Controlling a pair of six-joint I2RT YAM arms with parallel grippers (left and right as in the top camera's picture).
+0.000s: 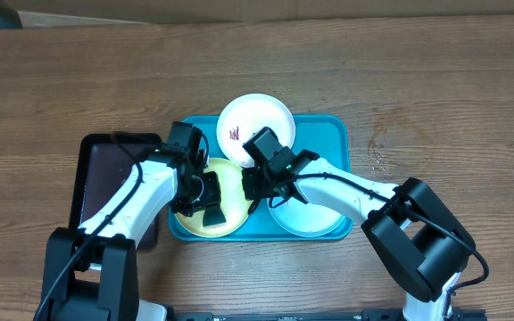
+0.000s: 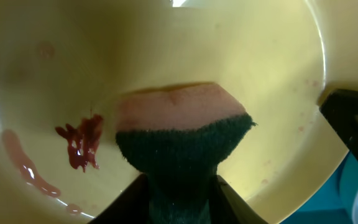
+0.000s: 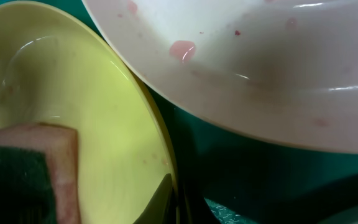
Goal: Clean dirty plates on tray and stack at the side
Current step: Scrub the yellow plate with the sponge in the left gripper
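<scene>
Yellow plate (image 1: 227, 176) sits in the left half of the tray (image 1: 328, 134), with both arms bent over it. Overhead: white plate (image 1: 257, 120) at the tray's far end, its rim reaching past the tray edge, red marks on it, nobody at it. Third plate (image 1: 306, 217) in the right half, largely under the right arm. Left gripper (image 1: 211, 203) is down inside the yellow plate. Right gripper (image 1: 253, 185) is at that plate's inner edge, between it and the third plate. Black tray (image 1: 105, 174) lies just beside the blue one on the table (image 1: 418, 89); nothing stacked at the side yet. Left wrist: jaws clamped on a sponge (image 2: 182, 137), dark scouring part nearest the fingers, pale foam end pressed to the plate floor, so the soft face seems to do the wiping. Red smear (image 2: 79, 146) just left of the sponge, and a thinner pink streak curves along the plate below it; neither wiped yet. Right wrist: jaws closed on the yellow plate's rim, one finger each side. Likely a brace, so the plate does not skate under the sponge's push. A paler plate (image 3: 260, 62) with pink dabs shows beyond that rim; which of the other two, cannot tell. Judgement: first plate mid-scrub, task early; next stroke wants to go left, over the smear.
</scene>
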